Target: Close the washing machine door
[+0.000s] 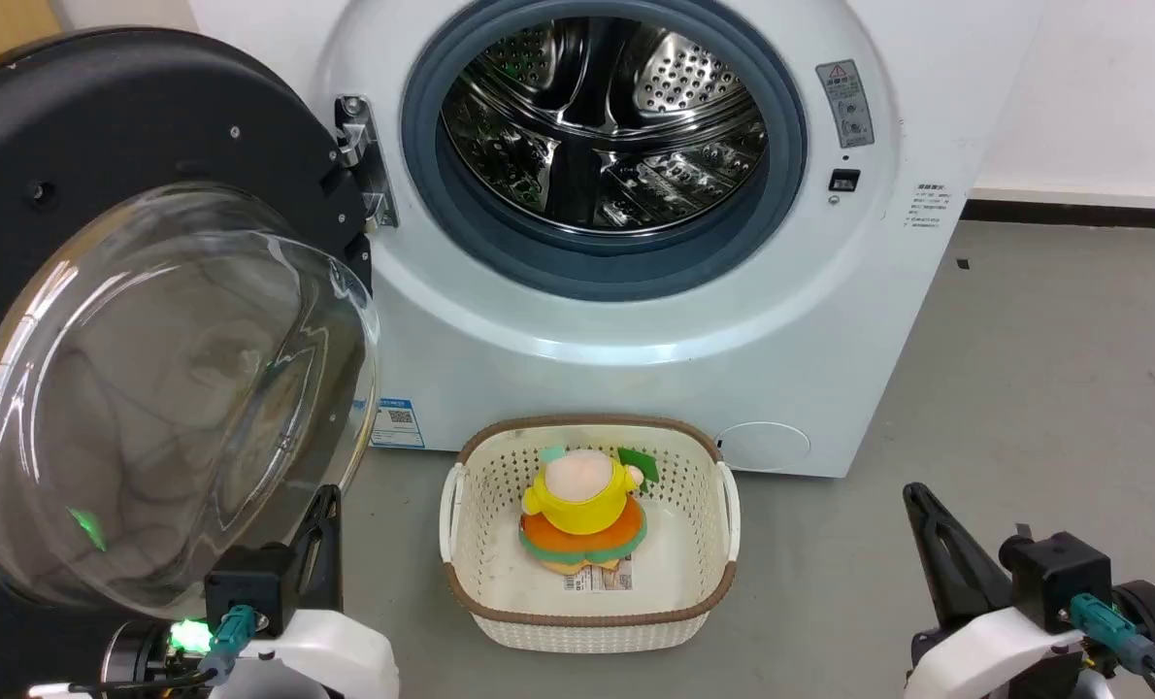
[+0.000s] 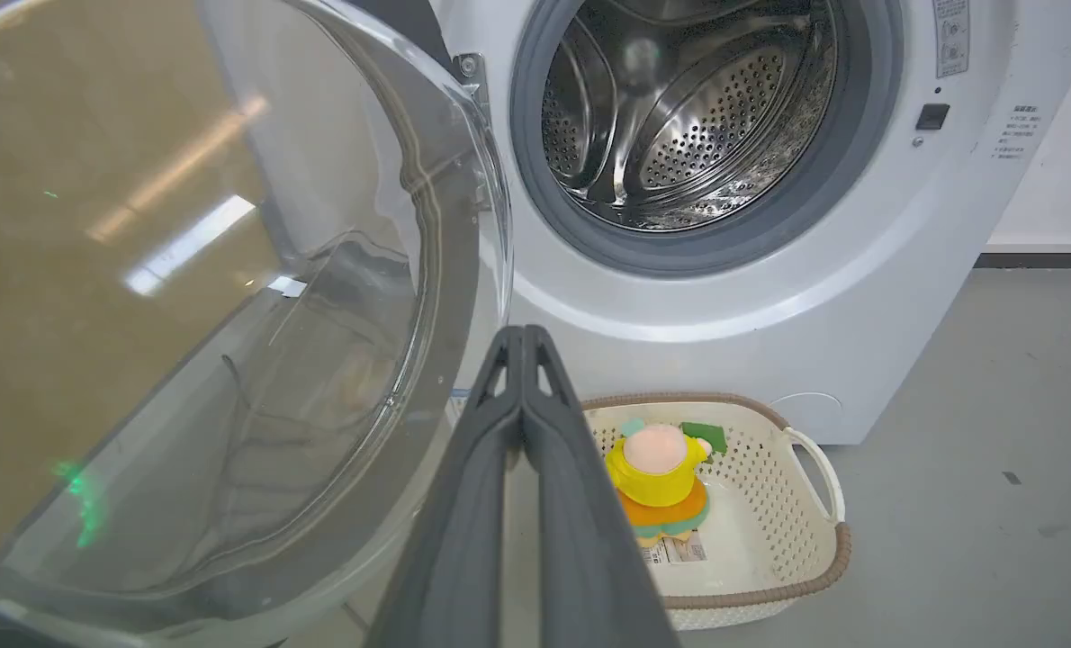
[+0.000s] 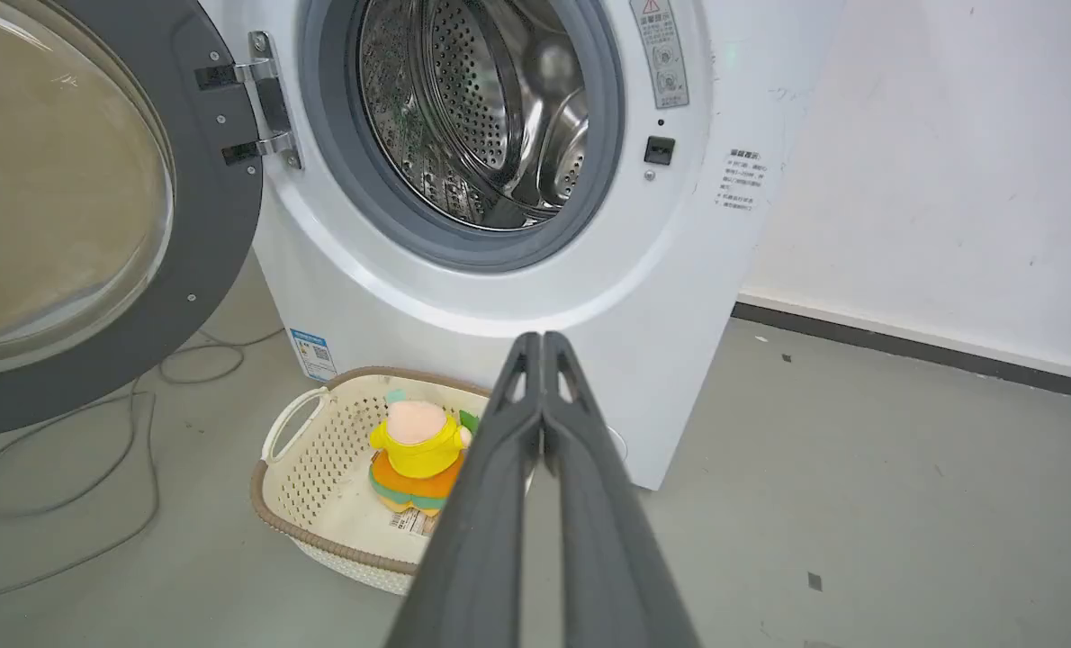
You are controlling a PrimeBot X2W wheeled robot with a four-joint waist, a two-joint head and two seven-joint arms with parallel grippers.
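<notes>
I find the washing machine door (image 1: 150, 320) swung wide open, left of the washing machine (image 1: 636, 388). A basket (image 1: 592, 614) holding a plush toy (image 1: 582, 510) sits on the floor (image 1: 1024, 388) before it. Left pincer (image 2: 522, 337) and right pincer (image 3: 543, 344): closed, empty.

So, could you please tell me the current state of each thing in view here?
washing machine door: open, swung wide on its hinge.
washing machine: port uncovered, drum looks empty.
basket: upright on the floor, holding a plush toy.
left gripper: shut, holding nothing.
right gripper: shut, holding nothing.
</notes>
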